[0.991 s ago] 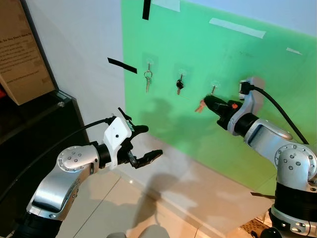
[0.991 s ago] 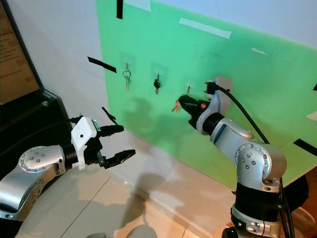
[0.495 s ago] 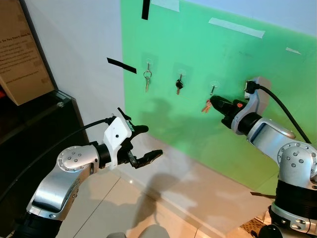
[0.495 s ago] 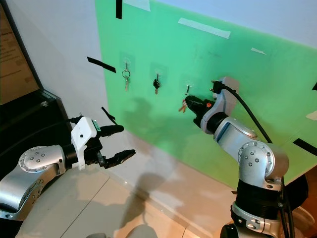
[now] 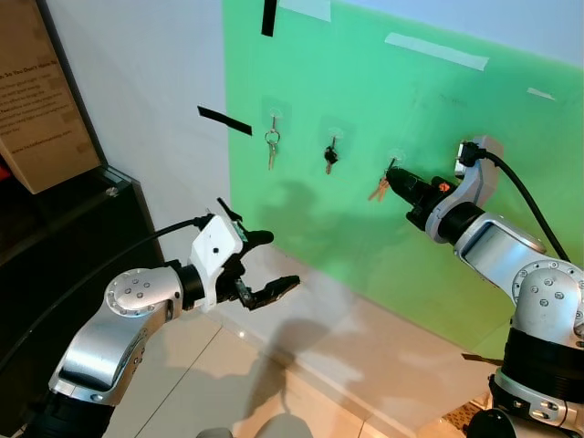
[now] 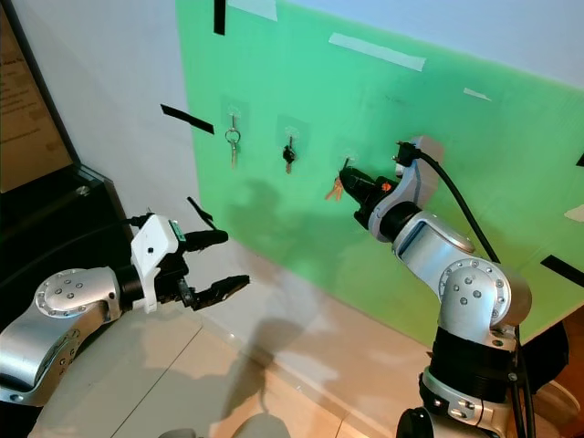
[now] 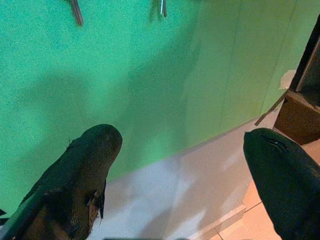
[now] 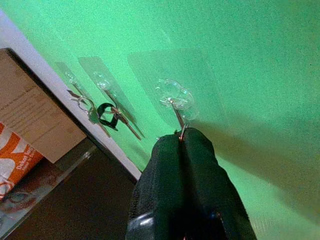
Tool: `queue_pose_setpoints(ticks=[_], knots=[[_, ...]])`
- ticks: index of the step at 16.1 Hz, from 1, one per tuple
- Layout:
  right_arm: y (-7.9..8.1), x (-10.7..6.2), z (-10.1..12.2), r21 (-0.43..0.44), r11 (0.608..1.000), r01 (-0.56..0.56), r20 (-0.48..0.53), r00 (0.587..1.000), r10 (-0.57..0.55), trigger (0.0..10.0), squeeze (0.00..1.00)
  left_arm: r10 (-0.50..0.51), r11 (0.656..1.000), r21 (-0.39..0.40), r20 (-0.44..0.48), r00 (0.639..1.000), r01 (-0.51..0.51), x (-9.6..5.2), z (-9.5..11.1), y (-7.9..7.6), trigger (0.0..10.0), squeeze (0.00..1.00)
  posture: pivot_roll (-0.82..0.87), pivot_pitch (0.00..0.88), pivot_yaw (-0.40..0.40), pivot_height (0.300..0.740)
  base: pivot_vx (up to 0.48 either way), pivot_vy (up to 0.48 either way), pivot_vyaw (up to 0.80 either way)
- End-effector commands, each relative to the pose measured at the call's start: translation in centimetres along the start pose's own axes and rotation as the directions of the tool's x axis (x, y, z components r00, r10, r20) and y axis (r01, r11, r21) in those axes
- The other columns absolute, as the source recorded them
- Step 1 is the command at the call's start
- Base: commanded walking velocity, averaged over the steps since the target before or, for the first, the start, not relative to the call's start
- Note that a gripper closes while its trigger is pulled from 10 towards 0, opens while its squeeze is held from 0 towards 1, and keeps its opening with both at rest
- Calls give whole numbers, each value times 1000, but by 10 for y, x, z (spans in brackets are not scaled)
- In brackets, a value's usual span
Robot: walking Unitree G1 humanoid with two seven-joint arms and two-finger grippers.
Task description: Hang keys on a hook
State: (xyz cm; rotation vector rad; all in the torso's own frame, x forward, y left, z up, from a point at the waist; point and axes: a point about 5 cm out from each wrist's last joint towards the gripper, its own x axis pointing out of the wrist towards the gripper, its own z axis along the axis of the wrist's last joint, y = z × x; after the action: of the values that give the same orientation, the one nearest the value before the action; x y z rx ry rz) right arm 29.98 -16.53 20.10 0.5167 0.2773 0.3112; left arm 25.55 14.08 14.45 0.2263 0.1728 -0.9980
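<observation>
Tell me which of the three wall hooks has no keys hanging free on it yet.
The rightmost hook. The right gripper is at it, shut on a copper-coloured key; the other two hooks carry silver keys and a black-headed key.

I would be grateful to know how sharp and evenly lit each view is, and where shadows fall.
Left eye view: sharp, evenly lit; soft arm shadows fall on the green wall panel below the hanging keys. Left wrist view: the open left gripper has blurred black fingers, with a broad shadow on the panel. Right wrist view: the right gripper is dark, the clear adhesive hook glinting.

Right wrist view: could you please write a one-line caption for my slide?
Right gripper, fingers shut on a key ring, at the clear third hook on the green board, beside two hung key sets.
</observation>
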Motion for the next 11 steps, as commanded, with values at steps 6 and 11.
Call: queue_pose_setpoints(ticks=[6, 11], knots=[[-6, 4, -6, -34, 995, 97, -44, 994, -98, 10000, 0, -8, 1000, 18, 5, 1000, 8, 2, 4, 0, 10000, 0, 56, 0, -109, 740, 0, 0, 0], [-6, 3, -10, -67, 992, 104, -60, 992, -108, 10000, 0, -9, 1000, 17, 5, 1000, 9, 2, 3, -2, 10000, 0, 58, 0, -112, 740, 0, 0, 0]])
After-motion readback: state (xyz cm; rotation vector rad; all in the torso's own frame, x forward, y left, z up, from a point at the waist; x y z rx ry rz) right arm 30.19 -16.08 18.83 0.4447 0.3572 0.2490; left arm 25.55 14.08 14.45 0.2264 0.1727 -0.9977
